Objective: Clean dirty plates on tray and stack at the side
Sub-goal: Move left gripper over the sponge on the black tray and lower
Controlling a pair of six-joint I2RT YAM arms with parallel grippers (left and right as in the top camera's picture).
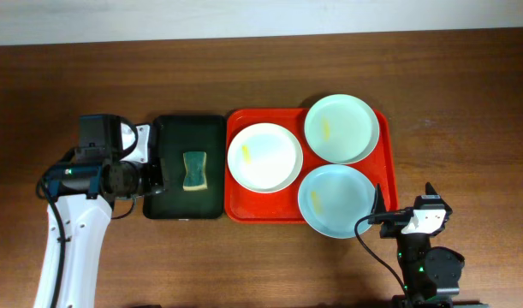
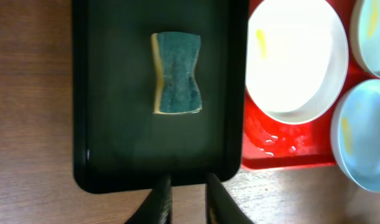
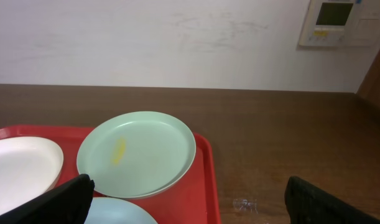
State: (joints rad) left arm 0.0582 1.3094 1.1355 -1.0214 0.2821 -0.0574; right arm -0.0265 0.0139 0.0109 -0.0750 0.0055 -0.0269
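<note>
We find the left gripper (image 2: pixel 188 200) with its fingers drawn close: a narrow gap shows between them and nothing is in it. It sits at the outer edge of the dark green rectangular tray (image 2: pixel 90 93), on the side away from the red tray. A yellow-and-green sponge (image 2: pixel 176 73) lies flat near that tray's middle.

The right gripper (image 3: pixel 190 186) has its fingers spread wide and carries nothing. It stands near the corner of the red rectangular plastic tray (image 1: pixel 244 210), just beside the pale blue round plate (image 1: pixel 335 200).

All three plates rest on the red tray, each bearing a small yellowish smear. The white round plate (image 1: pixel 264 157) lies on the side nearest the dark green tray. The pale green round plate (image 1: pixel 341 128) overlaps the far rim, and the pale blue one overlaps the near rim. Both trays lie side by side on the brown wooden table (image 1: pixel 466 103).
</note>
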